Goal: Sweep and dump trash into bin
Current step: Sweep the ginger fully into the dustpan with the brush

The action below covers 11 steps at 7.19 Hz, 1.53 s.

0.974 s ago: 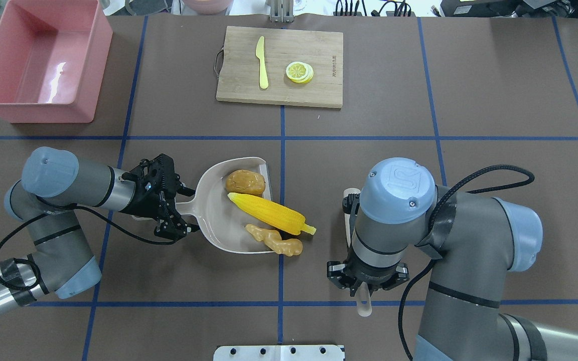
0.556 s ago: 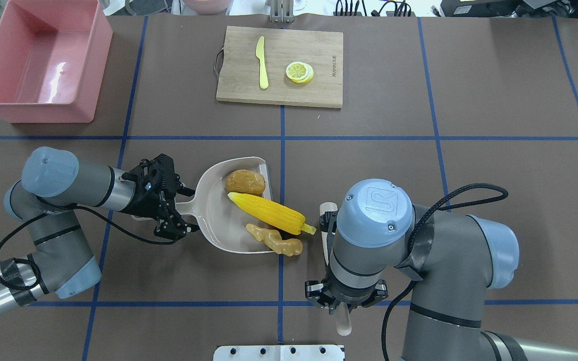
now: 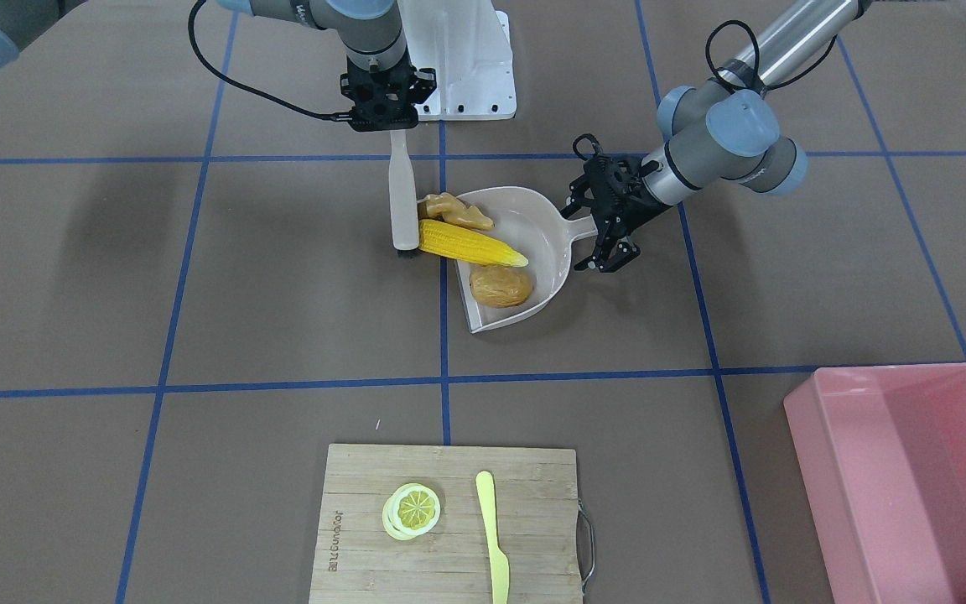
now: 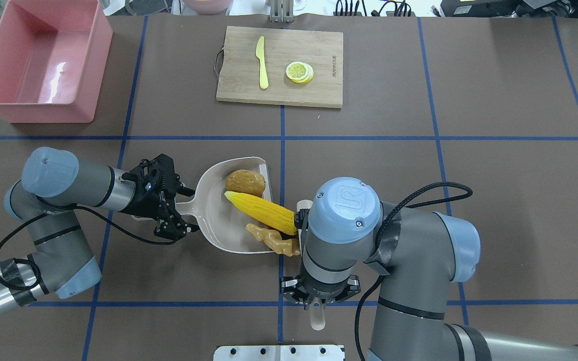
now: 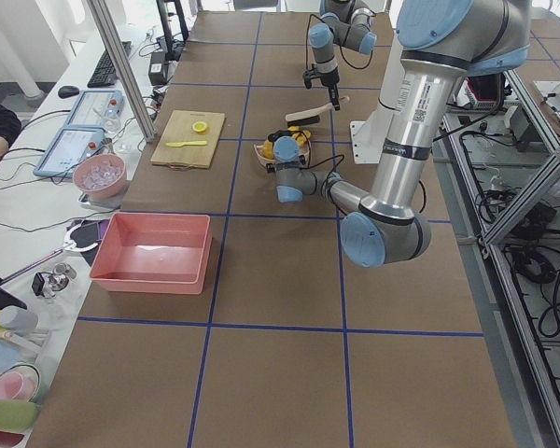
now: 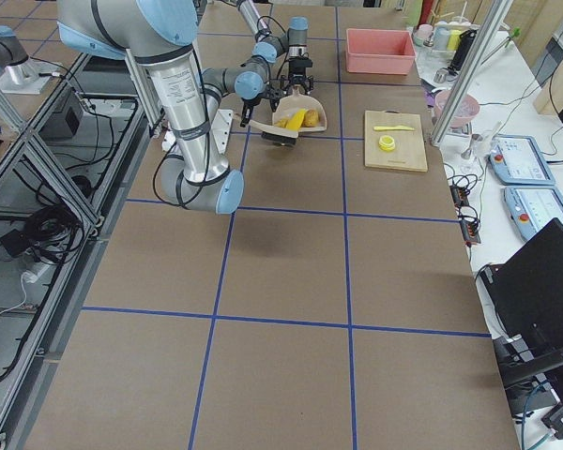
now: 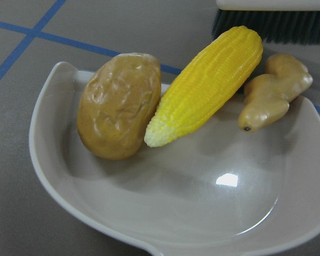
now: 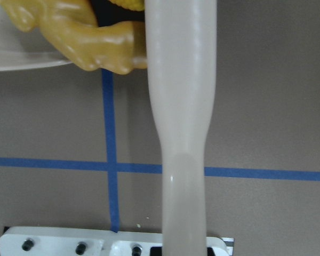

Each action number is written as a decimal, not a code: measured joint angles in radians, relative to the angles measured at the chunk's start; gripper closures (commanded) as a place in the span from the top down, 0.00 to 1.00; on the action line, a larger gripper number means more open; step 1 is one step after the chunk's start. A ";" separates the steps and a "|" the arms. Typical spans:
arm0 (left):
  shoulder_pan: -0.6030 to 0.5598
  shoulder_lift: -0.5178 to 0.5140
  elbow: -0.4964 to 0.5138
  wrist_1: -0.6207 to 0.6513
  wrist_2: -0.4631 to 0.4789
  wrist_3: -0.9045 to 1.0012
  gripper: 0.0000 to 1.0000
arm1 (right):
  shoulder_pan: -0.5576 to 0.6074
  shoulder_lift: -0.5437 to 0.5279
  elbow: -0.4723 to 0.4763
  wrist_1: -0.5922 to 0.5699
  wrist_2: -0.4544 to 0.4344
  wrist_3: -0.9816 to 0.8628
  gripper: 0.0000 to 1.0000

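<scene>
Left jaws wide open at the dustpan (image 4: 213, 216) handle, right jaws around the brush (image 3: 402, 201), bristles against the corn cob (image 4: 261, 213)

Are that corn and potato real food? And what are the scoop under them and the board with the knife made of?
The corn cob looks like moulded plastic: uniform yellow, faint sheen. The potato likewise, its wrinkled skin glossy; probably toys. The dustpan seems smooth glossy beige plastic, mirroring a light. The cutting board looks like matt bamboo or wood, showing grain strips.
</scene>
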 measured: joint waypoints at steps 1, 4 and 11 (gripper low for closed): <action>0.000 0.000 0.000 0.000 0.000 0.000 0.94 | 0.001 0.032 -0.028 0.003 0.001 0.000 0.00; 0.000 0.000 0.002 0.001 0.000 0.000 0.94 | 0.009 0.104 -0.090 0.006 0.002 -0.003 0.00; -0.001 0.000 -0.001 0.002 0.000 0.000 0.54 | 0.116 0.063 -0.032 -0.083 0.066 -0.061 0.00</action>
